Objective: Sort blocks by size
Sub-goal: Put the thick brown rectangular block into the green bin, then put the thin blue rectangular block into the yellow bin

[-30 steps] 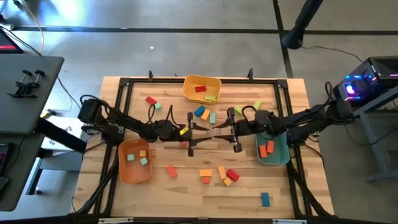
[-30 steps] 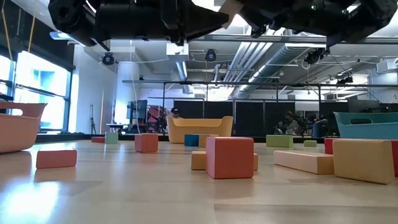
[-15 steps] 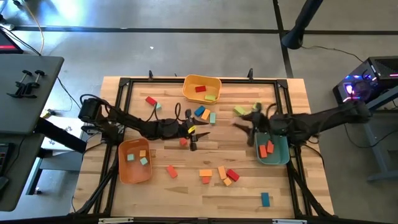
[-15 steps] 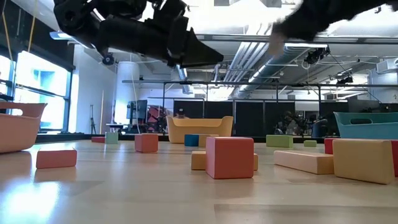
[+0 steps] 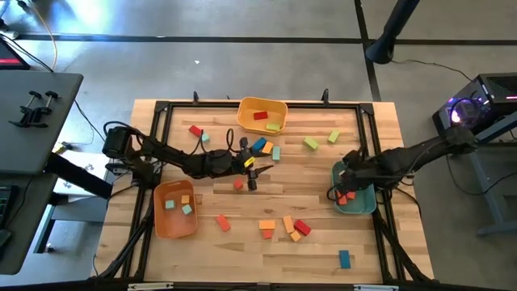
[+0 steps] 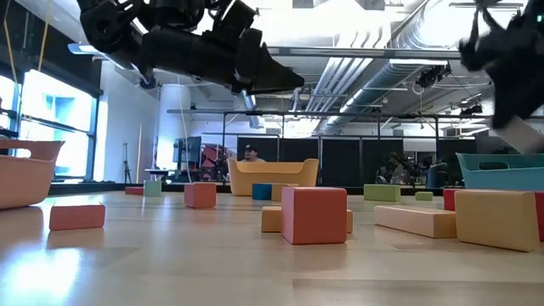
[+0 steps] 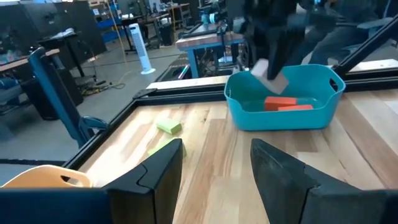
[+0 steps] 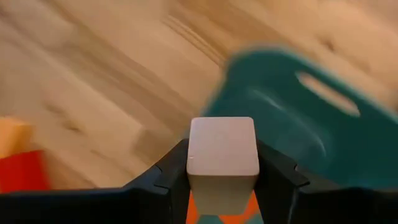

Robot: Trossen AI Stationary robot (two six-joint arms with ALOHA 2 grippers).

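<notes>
High view shows the right end effector [image 5: 339, 192] now over the near rim of the teal bin [image 5: 365, 204], having swung there from the middle of the bench [image 5: 242, 242] within the last second. It is clamped on a pale tan block [image 8: 222, 155], which the right wrist view shows pinched between both fingers above the bin's edge, with orange blocks [image 5: 346, 194] already lying inside. My reading is that this block is about to be dropped in, so 1 more piece joins that size group.

The left end effector [image 5: 250, 174] is still near the bench centre, and its fingers, wider than a second ago, stand apart with nothing between them in the left wrist view. A small red block [image 5: 238, 184] lies just beside it.

Many blocks are still loose: a cluster [image 5: 284, 227] near the front, 2 green ones [image 5: 311, 143] toward the back right, several [image 5: 263, 147] near the yellow bin [image 5: 262, 114]. The orange bin [image 5: 174, 210] holds a few.

In the high view the held block is too small to make out. The low view cuts the right arm off at the frame edge, blurred.
</notes>
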